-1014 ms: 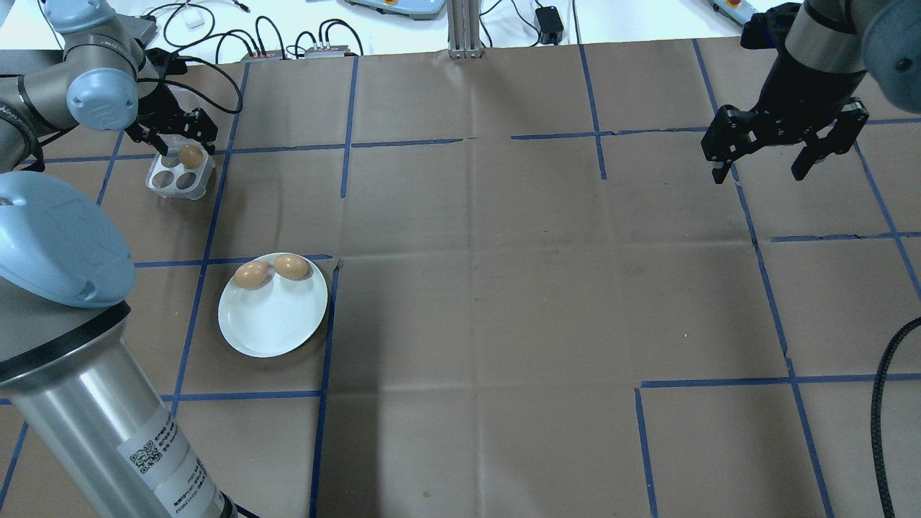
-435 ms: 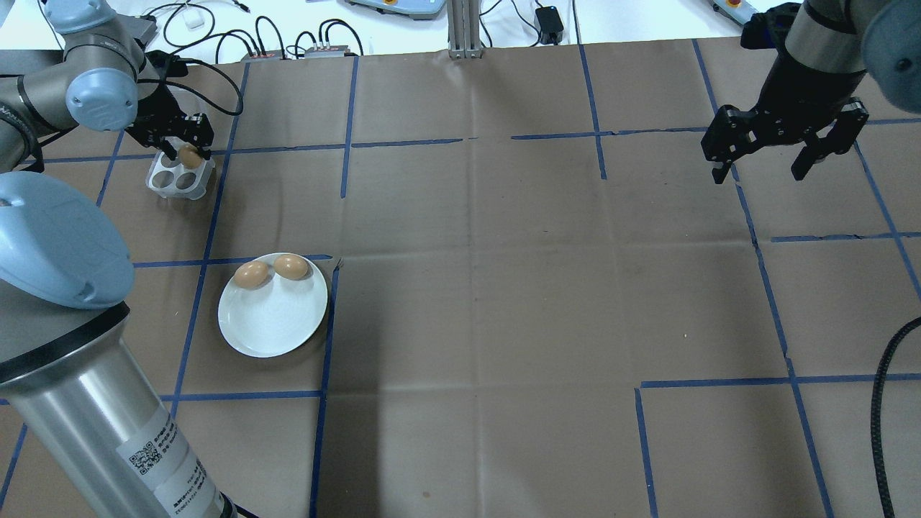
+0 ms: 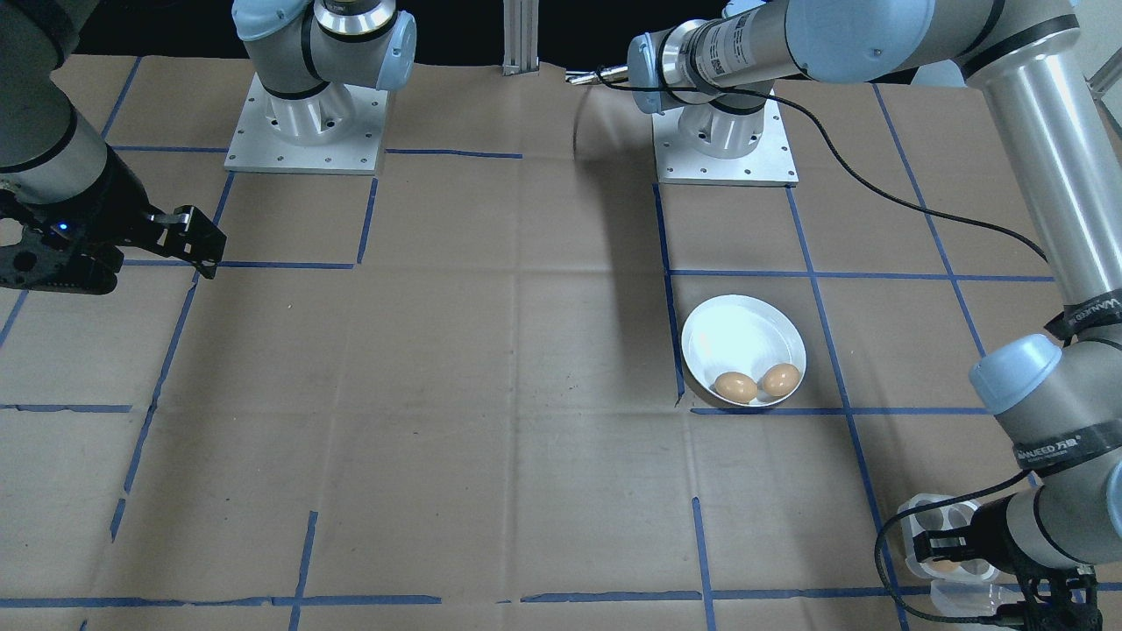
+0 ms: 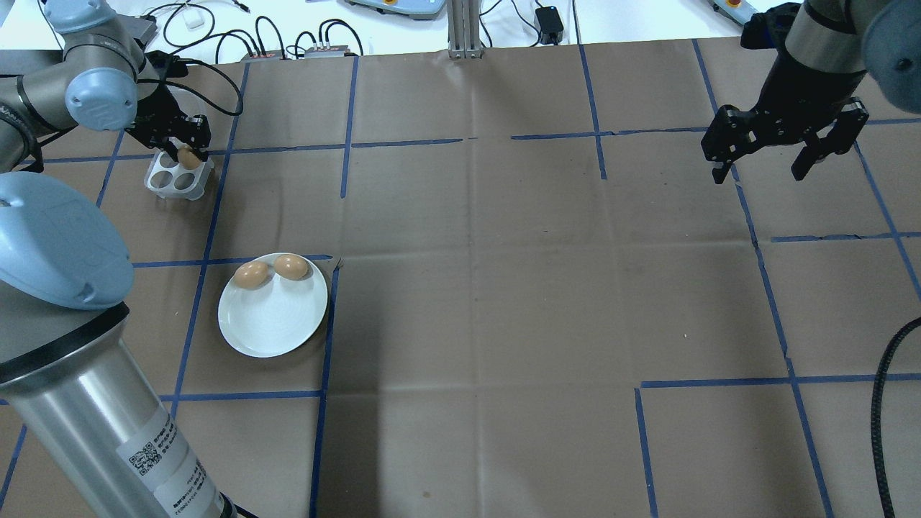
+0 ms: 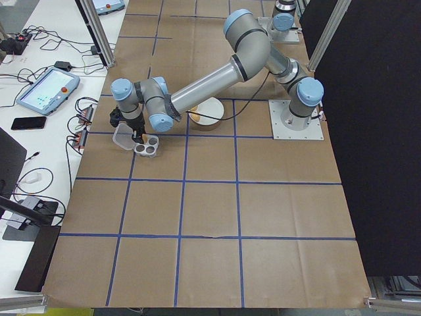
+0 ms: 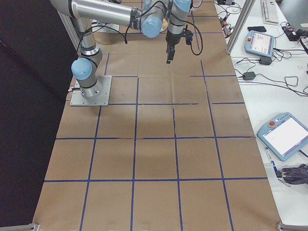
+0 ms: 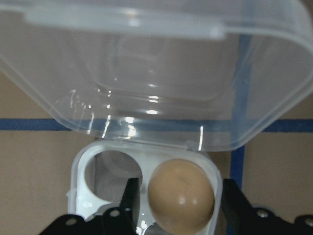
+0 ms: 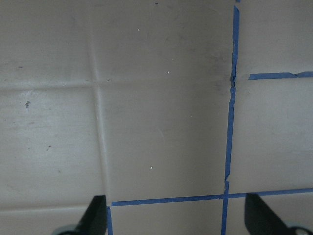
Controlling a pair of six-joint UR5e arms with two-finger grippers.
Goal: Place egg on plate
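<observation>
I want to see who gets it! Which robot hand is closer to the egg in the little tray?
Left. The left gripper straddles the egg in the tray; the right gripper hangs far across the table.

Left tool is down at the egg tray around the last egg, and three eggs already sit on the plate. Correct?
Not quite. The overhead view shows two eggs on the plate, not three. The rest holds: the left tool is at the egg tray, its fingers either side of the only egg there.

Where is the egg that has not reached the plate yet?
In the overhead view it sits far left, in the egg tray, between the left gripper's fingers; this egg lies beyond the plate.
</observation>
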